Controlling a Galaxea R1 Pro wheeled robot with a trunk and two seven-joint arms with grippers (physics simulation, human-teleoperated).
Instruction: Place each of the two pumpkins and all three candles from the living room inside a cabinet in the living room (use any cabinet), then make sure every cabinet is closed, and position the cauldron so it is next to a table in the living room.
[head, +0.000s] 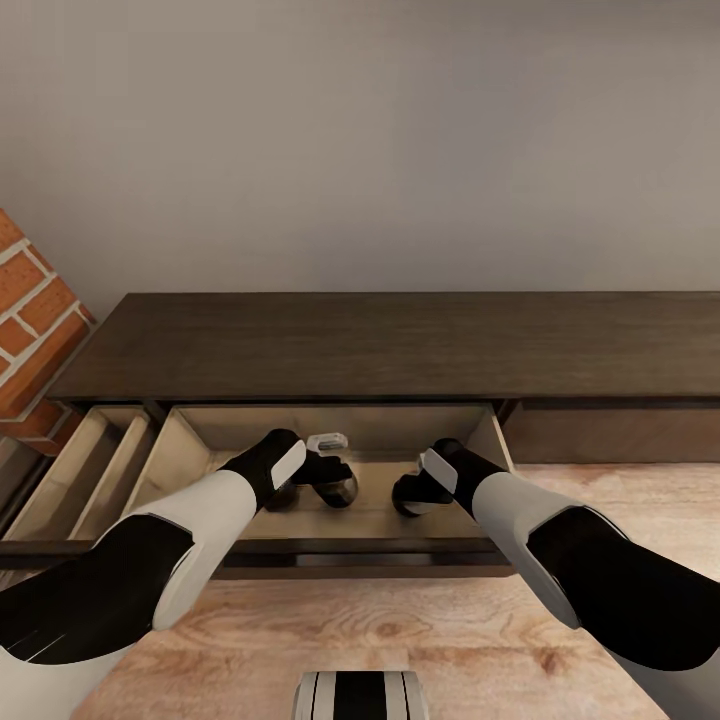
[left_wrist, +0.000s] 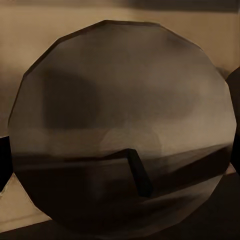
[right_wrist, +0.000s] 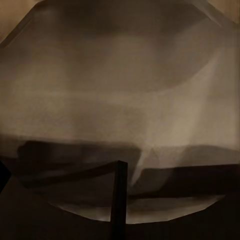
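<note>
The cabinet (head: 400, 345) is a long, low dark-brown unit against the wall, and its middle drawer (head: 380, 425) is pulled out, showing a pale beige inside. Both arms reach down into that drawer. My left gripper (head: 335, 487) is shut on a candle (left_wrist: 120, 125), whose round grey-beige top and dark wick (left_wrist: 139, 172) face the left wrist camera, with dark fingers (left_wrist: 4, 160) at its sides. My right gripper (head: 410, 495) holds a second candle (right_wrist: 120, 100), very close in the right wrist view. The pumpkins, cauldron and table are out of view.
A second drawer (head: 90, 470) stands open at the left of the cabinet. A brick fireplace (head: 30, 320) rises at the far left. Light wood floor (head: 400, 630) runs in front of the drawer, with my base (head: 360, 695) at the bottom edge.
</note>
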